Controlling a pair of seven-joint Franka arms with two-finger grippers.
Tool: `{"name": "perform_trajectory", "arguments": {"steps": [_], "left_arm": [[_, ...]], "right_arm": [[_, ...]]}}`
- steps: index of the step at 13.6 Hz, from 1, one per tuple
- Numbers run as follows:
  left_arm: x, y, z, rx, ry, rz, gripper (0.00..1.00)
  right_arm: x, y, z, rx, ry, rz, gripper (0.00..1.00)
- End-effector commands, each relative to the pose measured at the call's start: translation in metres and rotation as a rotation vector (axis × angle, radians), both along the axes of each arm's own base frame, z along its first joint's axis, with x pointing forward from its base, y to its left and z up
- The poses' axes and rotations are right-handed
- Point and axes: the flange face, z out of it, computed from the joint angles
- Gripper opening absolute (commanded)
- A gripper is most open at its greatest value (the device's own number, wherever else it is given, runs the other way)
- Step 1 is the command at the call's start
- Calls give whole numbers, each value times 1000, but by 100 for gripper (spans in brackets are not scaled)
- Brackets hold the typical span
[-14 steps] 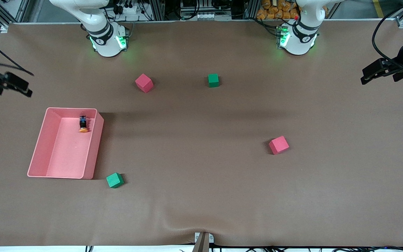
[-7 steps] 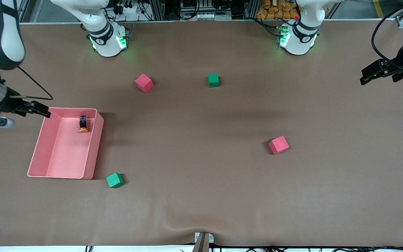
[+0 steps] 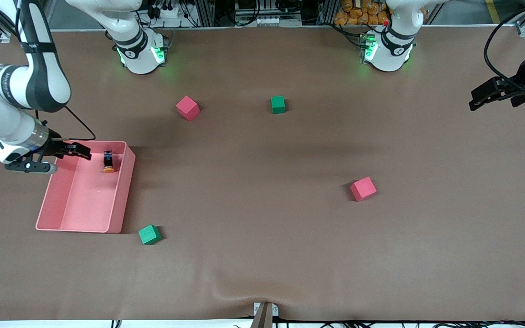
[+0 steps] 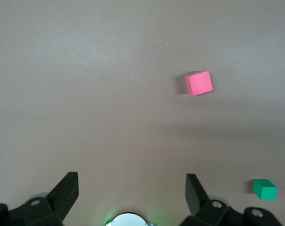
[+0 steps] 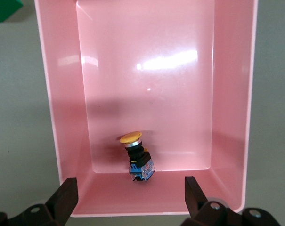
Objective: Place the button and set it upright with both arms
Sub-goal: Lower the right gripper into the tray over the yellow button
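- Two arms are at your table, and both grippers have their jaws wide apart with nothing between them.
- Your right gripper (image 3: 82, 151) hangs over the bin (image 3: 123, 191), at the end of it farthest from the front camera.
- You can see the button (image 3: 108, 161) in that same end of the bin, lying on its side on the floor, close to the end wall.
- Its orange cap points toward the front camera; the black-and-blue body points toward the end wall.
- In your right wrist view the button (image 5: 137, 157) lies between the two fingers (image 5: 64, 197), lower down and untouched.
- Your left gripper (image 3: 481, 96) waits over bare table at the left arm's end, well apart from the bin.
- Your left wrist view shows a red cube (image 4: 198, 83) and a green cube (image 4: 264, 189) on the table.
- One more green cube (image 3: 149, 234) sits just beside the bin's corner nearest the front camera.
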Motion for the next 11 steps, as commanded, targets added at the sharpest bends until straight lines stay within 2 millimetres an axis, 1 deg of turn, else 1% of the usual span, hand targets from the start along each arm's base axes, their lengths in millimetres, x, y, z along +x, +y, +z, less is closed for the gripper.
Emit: {"name": "perform_trajectory", "arguments": {"steps": [1,4,5,7,8,9,11], "left_arm": [[-2,1,6,0,-5,3,100],[-2,1,7,0,-8,1,100],[-2,1,7,0,-8,1,100],[-1,0,7,0,-10,0,100],[-1,0,7,0,-10,0,100],[-1,0,6,0,-8,0,100],[1,1,3,-2,-7,0,100]], "right_arm": [[-2,-6,-13,1,-3,32,100],[0,-37,-51,4,-3,67,100],[1,-43,-65,3,-4,67,100],[1,-48,-93,5,11,76,100],[0,-46,-102,8,23,84,100],[-1,-46,-106,9,31,84,100],[-1,-45,-107,10,32,87,100]]}}
